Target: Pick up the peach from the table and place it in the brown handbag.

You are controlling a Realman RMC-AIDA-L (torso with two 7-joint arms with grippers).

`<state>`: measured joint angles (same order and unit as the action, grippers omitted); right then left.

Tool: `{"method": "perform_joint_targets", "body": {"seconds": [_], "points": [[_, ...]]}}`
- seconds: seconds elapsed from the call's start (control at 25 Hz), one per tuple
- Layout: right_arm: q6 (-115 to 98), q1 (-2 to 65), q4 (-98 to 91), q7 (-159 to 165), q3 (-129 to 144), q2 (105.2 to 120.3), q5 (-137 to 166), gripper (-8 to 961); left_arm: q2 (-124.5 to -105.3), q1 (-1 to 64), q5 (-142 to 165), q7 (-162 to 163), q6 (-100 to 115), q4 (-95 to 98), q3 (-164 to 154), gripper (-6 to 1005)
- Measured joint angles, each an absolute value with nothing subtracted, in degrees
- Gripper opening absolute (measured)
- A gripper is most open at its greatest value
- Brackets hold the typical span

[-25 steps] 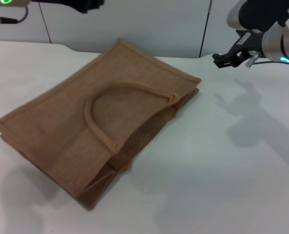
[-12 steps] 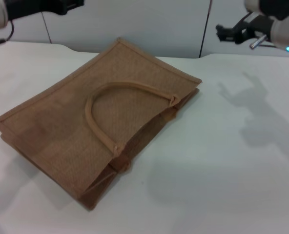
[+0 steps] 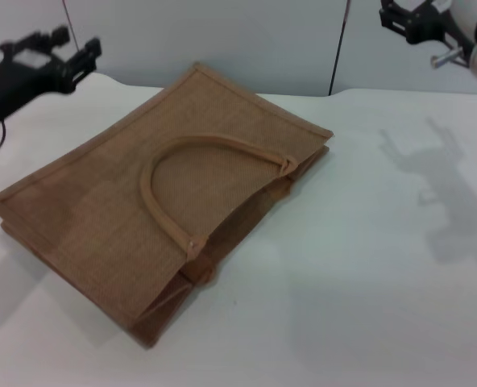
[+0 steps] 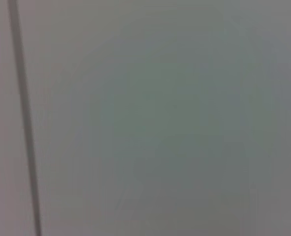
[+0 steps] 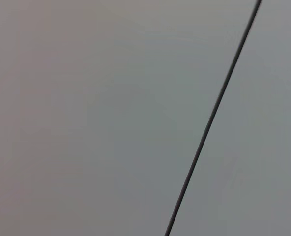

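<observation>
Both arms have moved since the earlier frames: the left gripper (image 3: pixel 61 52), which was cut off at the top-left edge, has come down into view, and the right gripper (image 3: pixel 404 18) has risen from near the table's right rear to the top-right corner. Bag hasn't shifted. Near to far in the head view: bare stretch of the wide flat plain white table (image 3: pixel 359 306) up front, arm shadows falling across its right side. On it lies the large flat rectangular tan-brown jute handbag (image 3: pixel 126 210), coarse woven fabric with lighter trimmed edges, lying flat and turned diagonally, open mouth facing the front right, one corner reaching toward the rear. One arched loop handle (image 3: pixel 162 165) rests flat on the upper panel. Small round pink peach: not visible in any view, so can't say where it is; bag interior is not visible from here. Behind the bag's left rear, left gripper hangs above the table's back-left edge, well apart from the bag, its black fingers (image 3: pixel 89 50) spread with a gap between them, holding nothing. Right gripper is up high at the far right, in front of the grey panelled wall (image 3: pixel 246 40), well clear of bag and table; its fingers are too small and partly cut off, can't tell if they're parted or together. Both wrist views show only that plain grey wall with a dark panel seam (image 5: pixel 212 115).
</observation>
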<state>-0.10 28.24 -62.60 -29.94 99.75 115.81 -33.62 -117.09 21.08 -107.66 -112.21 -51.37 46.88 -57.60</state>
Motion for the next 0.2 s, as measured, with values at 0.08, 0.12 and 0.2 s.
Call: {"method": "perform_joint_targets", "body": {"seconds": [0.08,0.12,0.2], "points": [[-4.78,27.64,-60.85,-29.89,101.74,115.80,-35.20,886,-116.96,21.10,-111.24,-114.64,-52.06,42.60,-56.83,543],[-7.26,27.25,-59.81,-29.85,102.85,115.80,-35.87,886,-116.93,21.09,-112.70,-115.90,-52.86,40.73,-56.21,543],[-11.85,26.63,-57.56,-29.18,104.59,115.80,-36.43,886,-116.91,21.06,-115.73,-119.86,-55.81,36.91,-54.31,543]]}}
